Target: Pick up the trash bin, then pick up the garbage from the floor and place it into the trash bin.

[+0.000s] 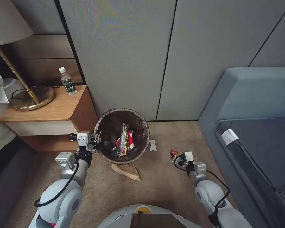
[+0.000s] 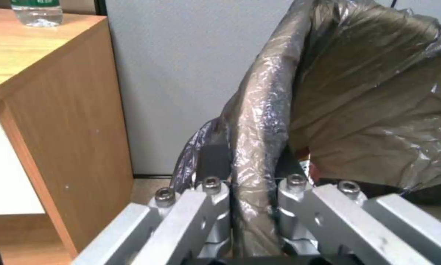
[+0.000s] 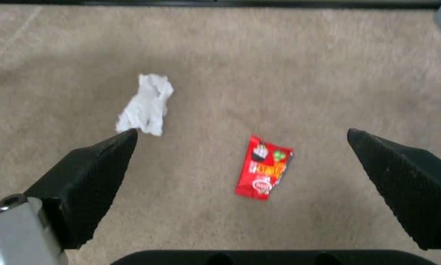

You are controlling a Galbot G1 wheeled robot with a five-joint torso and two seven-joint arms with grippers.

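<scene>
Red snack packet [image 3: 263, 167] on carpet [image 3: 279, 73], centred between wide-spread fingers of right gripper [image 3: 240, 173]; probably light, slippery; best pinched across middle. Left gripper [image 2: 247, 198] clamped on bin rim [image 2: 259, 121].

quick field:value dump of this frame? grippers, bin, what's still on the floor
left gripper: shut on the trash bin rim, beside the nightstand
right gripper: open, above the red snack packet
bin contents: red and foil wrappers
floor: red snack packet, crumpled white paper, tan flat piece in front of the bin
nightstand: water bottle, lamp base
</scene>
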